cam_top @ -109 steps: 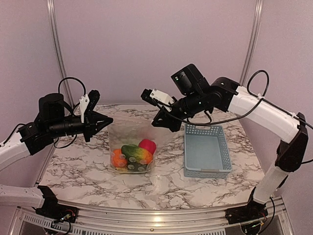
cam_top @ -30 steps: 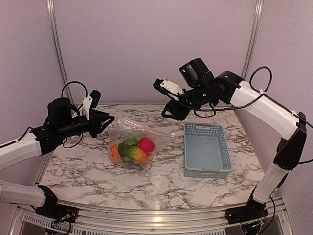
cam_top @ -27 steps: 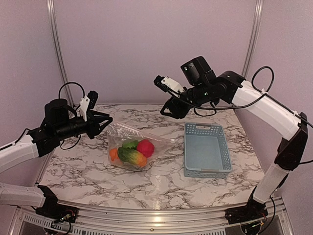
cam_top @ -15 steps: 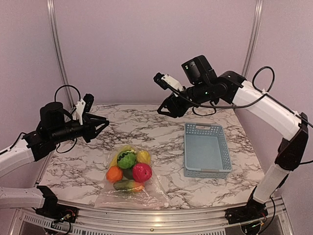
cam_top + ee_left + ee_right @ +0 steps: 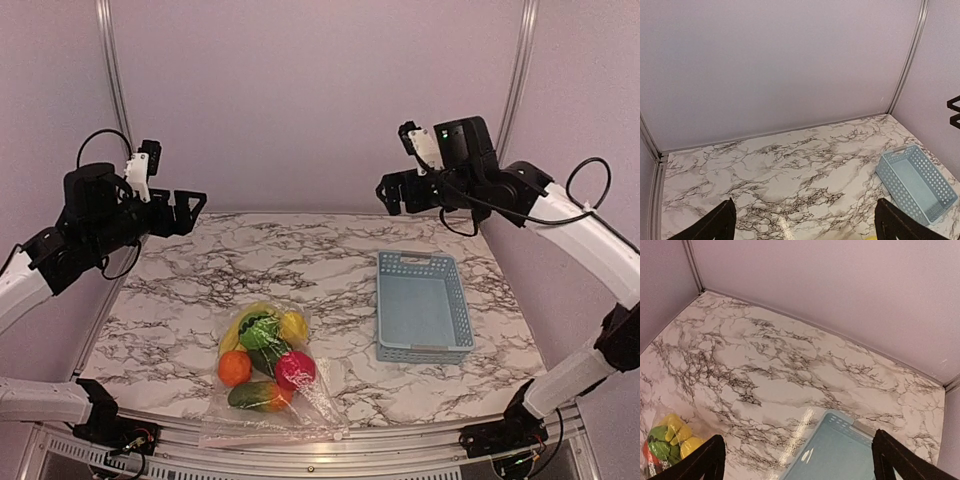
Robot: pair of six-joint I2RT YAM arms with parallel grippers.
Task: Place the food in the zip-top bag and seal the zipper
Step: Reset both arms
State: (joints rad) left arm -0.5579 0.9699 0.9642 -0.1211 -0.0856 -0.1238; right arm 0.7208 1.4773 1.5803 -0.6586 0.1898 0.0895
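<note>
**Bagged Food Rests Near Table's Front Edge**

The clear zip-top bag (image 5: 310, 405), holding the food (image 5: 262, 352), lies flat on the marbled table (image 5: 330, 250) close to its front edge, left of the blue basket (image 5: 422, 305). Both arms hang high over the far side. The left claw (image 5: 188, 206) and right claw (image 5: 392, 192) are each spread wide, gripping nothing.

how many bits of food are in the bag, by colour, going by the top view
yellow pieces: 2
green pieces: 2
orange piece: 1
red piece: 1
green-and-orange piece: 1
total: 7 that show, all inside the bag
</note>
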